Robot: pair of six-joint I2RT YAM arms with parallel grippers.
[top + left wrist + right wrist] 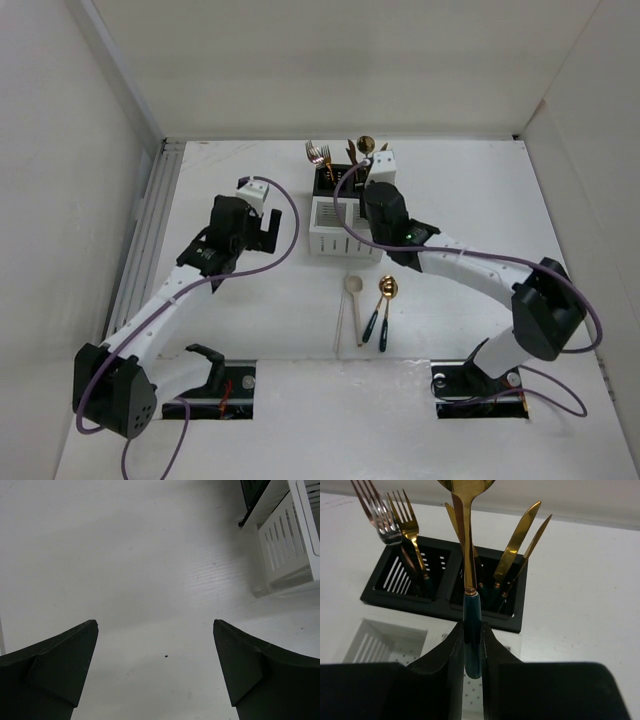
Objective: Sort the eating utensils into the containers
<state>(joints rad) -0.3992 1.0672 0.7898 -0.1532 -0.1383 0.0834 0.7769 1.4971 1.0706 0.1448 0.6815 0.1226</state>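
I have the gold spoon [464, 555] pinched in the right tool [472, 632]. Its dark green handle is squeezed between the two fingers, and it stands nearly upright with the bowl pointing up and away from the tool. The jaws are pressed in on that handle with only its width between them.

Just beyond the right tool sits the black caddy [395, 599]. Two forks [402, 517] stand in the compartment to the tool's left, and several gold knives [517, 540] lean together in the compartment straight ahead. The white caddy [367, 630] is nearer and lower. Its dotted floor shows right under the fingers, and one open compartment lies to the tool's left.

From above, four utensils lie on the tabletop [480, 200] behind the right tool, towards the arm bases. There is a thin pale stick, then a cream spoon [353, 290], and beside it a second gold-bowled spoon [386, 298] and another dark-handled piece [371, 325] whose head I cannot make out.

The left tool [155, 625] is spread wide with nothing between its fingers, hovering over bare tabletop. The white caddy's slotted side is ahead and to its right, with a corner of the black caddy past that.
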